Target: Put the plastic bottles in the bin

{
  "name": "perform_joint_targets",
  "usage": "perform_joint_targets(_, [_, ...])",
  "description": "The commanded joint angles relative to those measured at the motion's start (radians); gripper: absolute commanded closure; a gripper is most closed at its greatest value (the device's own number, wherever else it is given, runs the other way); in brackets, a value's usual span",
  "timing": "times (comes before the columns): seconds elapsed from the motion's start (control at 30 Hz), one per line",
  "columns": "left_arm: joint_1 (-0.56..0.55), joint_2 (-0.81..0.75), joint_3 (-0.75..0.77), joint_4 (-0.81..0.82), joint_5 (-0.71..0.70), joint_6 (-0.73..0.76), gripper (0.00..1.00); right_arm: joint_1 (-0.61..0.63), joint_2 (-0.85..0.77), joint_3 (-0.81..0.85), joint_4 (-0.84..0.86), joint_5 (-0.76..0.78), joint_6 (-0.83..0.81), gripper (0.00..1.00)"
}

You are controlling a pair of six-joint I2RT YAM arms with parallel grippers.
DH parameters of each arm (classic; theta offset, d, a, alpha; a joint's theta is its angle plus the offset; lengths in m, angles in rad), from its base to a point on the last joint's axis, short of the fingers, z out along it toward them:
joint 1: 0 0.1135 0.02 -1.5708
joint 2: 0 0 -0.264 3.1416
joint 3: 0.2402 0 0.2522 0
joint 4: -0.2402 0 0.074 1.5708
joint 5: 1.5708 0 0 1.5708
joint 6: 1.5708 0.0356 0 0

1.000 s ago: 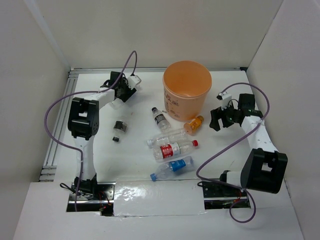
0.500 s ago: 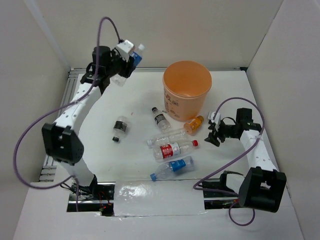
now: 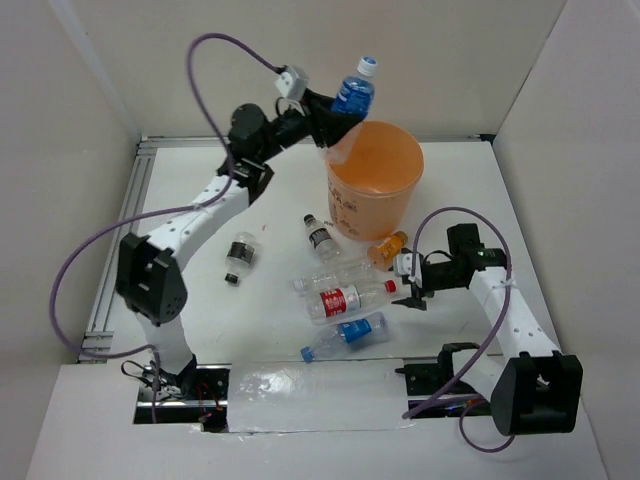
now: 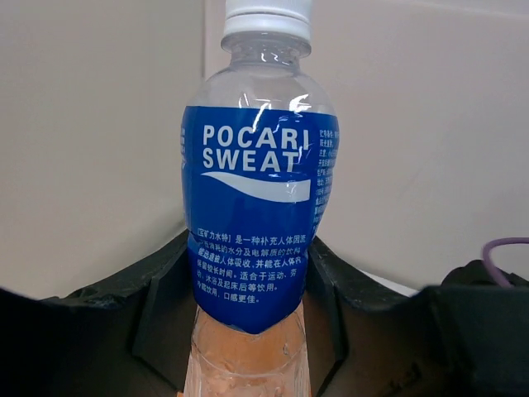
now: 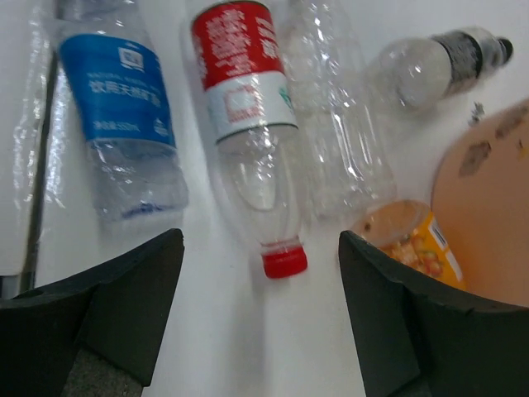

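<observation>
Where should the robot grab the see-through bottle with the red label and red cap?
Grip the clear red-labelled plastic bottle across its round body beside the label, coming straight down from above. It lies flat on its side, and the open right gripper hangs over its cap end.

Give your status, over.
Left gripper shut on blue-labelled clear plastic bottle, over round peach-orange bin. Right gripper open above red-capped clear bottle. Bin mouth open.

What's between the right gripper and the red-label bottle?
Nothing visible. The right gripper is open, with the cap of the red-label bottle framed between its fingers; the small orange bottle lies off to one side.
</observation>
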Motion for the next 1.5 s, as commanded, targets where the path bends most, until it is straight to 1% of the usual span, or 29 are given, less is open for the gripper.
perform_joint_targets(0.0, [-0.062,0.127,0.089,0.224,-0.010,-0.146,0.63,0.075,-0.031,0.014,-0.084,-0.027,-0.053,0.17])
perform_joint_targets(0.1, [-0.092,0.236,0.196,0.181,-0.019,-0.156,0.58,0.154,-0.047,0.004,-0.111,-0.002,-0.089,0.15])
perform_joint_targets(0.13, [-0.119,0.299,0.247,0.126,-0.008,-0.121,0.56,0.196,-0.057,-0.026,-0.074,0.014,-0.048,0.14])
perform_joint_targets(0.23, [-0.130,0.310,0.261,0.065,-0.008,-0.097,0.52,0.260,-0.070,-0.042,-0.008,0.056,0.012,0.13])
perform_joint_targets(0.27, [-0.130,0.319,0.235,0.054,-0.008,-0.088,0.41,0.306,-0.070,-0.060,0.018,0.068,0.066,0.10])
perform_joint_targets(0.3, [-0.130,0.319,0.218,0.043,-0.019,-0.077,0.35,0.331,-0.070,-0.071,0.050,0.092,0.101,0.10])
perform_joint_targets(0.33, [-0.130,0.319,0.201,0.043,-0.019,-0.077,0.32,0.358,-0.070,-0.080,0.097,0.105,0.129,0.10])
perform_joint_targets(0.37, [-0.130,0.319,0.192,0.023,-0.019,-0.068,0.28,0.415,-0.059,-0.089,0.107,0.114,0.143,0.10])
perform_joint_targets(0.47, [-0.130,0.344,0.192,-0.030,-0.019,-0.058,0.18,0.496,-0.032,-0.089,0.116,0.123,0.179,0.11])
perform_joint_targets(0.53, [-0.130,0.353,0.225,-0.040,-0.019,-0.057,0.02,0.573,-0.022,-0.089,0.129,0.163,0.198,0.11])
perform_joint_targets(0.57, [-0.130,0.353,0.235,-0.055,-0.019,-0.048,0.00,0.596,-0.013,-0.109,0.177,0.180,0.241,0.12])
perform_joint_targets(0.63, [-0.130,0.353,0.253,-0.078,-0.019,-0.039,0.00,0.648,-0.002,-0.131,0.249,0.230,0.307,0.12])
perform_joint_targets(0.67, [-0.130,0.344,0.253,-0.078,-0.030,-0.039,0.00,0.664,0.007,-0.140,0.333,0.246,0.381,0.14])
perform_joint_targets(0.73, [-0.130,0.316,0.241,-0.101,-0.030,-0.028,0.00,0.699,0.022,-0.163,0.398,0.281,0.432,0.17])
perform_joint_targets(0.8, [-0.119,0.228,0.197,-0.110,-0.051,-0.002,0.00,0.725,0.044,-0.189,0.471,0.307,0.480,0.22])
perform_joint_targets(0.87, [-0.093,0.136,0.083,-0.144,-0.075,0.027,0.00,0.756,0.044,-0.215,0.512,0.358,0.500,0.27])
perform_joint_targets(0.9, [-0.084,0.085,0.040,-0.171,-0.123,0.045,0.00,0.756,0.044,-0.241,0.550,0.373,0.515,0.29])
perform_joint_targets(0.93, [-0.075,-0.023,-0.050,-0.208,-0.149,0.094,0.00,0.765,0.053,-0.253,0.569,0.393,0.516,0.35])
perform_joint_targets(0.97, [-0.064,-0.078,-0.093,-0.257,-0.175,0.123,0.00,0.765,0.053,-0.253,0.583,0.393,0.526,0.38])
perform_joint_targets(1.0, [-0.043,-0.128,-0.133,-0.381,-0.251,0.149,0.00,0.765,0.044,-0.266,0.583,0.393,0.526,0.42])
perform_joint_targets(1.03, [-0.027,-0.176,-0.215,-0.450,-0.290,0.171,0.00,0.765,0.044,-0.255,0.569,0.393,0.508,0.47])
perform_joint_targets(1.07, [-0.007,-0.266,-0.259,-0.518,-0.312,0.183,0.00,0.765,0.030,-0.243,0.539,0.358,0.487,0.56])
perform_joint_targets(1.1, [0.031,-0.309,-0.312,-0.602,-0.357,0.197,0.00,0.765,0.001,-0.227,0.480,0.343,0.473,0.59])
perform_joint_targets(1.13, [0.051,-0.352,-0.421,-0.629,-0.372,0.225,0.00,0.765,-0.021,-0.188,0.448,0.324,0.473,0.59])
perform_joint_targets(1.17, [0.072,-0.427,-0.470,-0.649,-0.372,0.234,0.00,0.765,-0.047,-0.165,0.422,0.295,0.473,0.63])
perform_joint_targets(1.27, [0.146,-0.517,-0.609,-0.699,-0.405,0.245,0.00,0.788,-0.171,-0.077,0.397,0.284,0.520,0.66])
perform_joint_targets(1.3, [0.175,-0.517,-0.630,-0.713,-0.416,0.245,0.00,0.788,-0.218,-0.054,0.412,0.284,0.549,0.66])
perform_joint_targets(1.37, [0.198,-0.517,-0.672,-0.724,-0.431,0.245,0.00,0.788,-0.229,0.035,0.426,0.310,0.578,0.68])
perform_joint_targets(1.47, [0.226,-0.433,-0.672,-0.773,-0.465,0.205,0.00,0.779,-0.239,0.154,0.495,0.370,0.637,0.73])
